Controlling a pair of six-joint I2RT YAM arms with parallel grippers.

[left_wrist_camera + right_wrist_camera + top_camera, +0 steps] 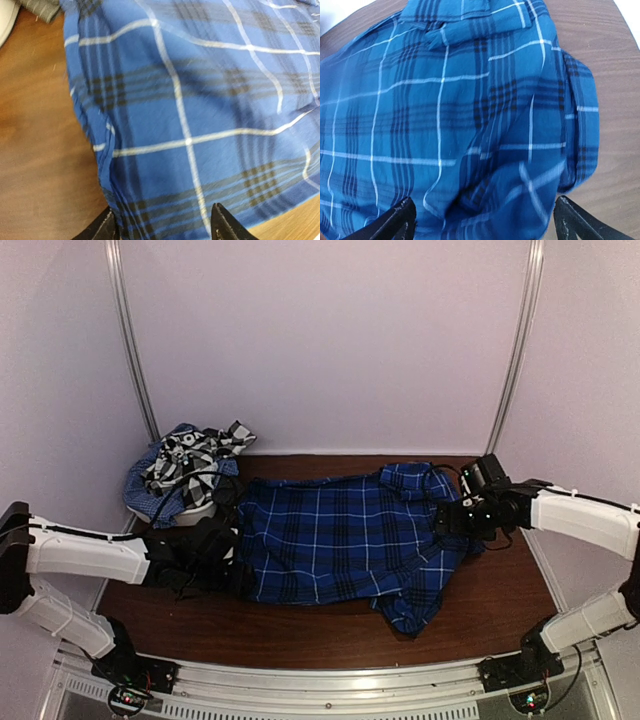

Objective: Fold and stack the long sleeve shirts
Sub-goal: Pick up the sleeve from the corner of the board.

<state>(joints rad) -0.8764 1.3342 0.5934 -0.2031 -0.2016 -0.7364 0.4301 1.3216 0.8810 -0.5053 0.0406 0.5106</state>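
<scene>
A royal-blue plaid long sleeve shirt point(340, 540) lies spread across the middle of the brown table point(500, 590), collar toward the right. My left gripper point(232, 558) sits low at the shirt's left edge. In the left wrist view the left gripper point(165, 212) is open, its two dark fingers apart over the plaid cloth point(200, 110). My right gripper point(443, 515) is at the collar end. In the right wrist view the right gripper point(485, 210) stands wide open above rumpled cloth point(445, 115), gripping nothing.
More shirts lie heaped at the back left: a black-and-white plaid one point(190, 455) on a pale-blue check one point(145, 485), over something white point(188, 512). White walls close in the back and both sides. A metal rail point(330, 685) runs along the near edge.
</scene>
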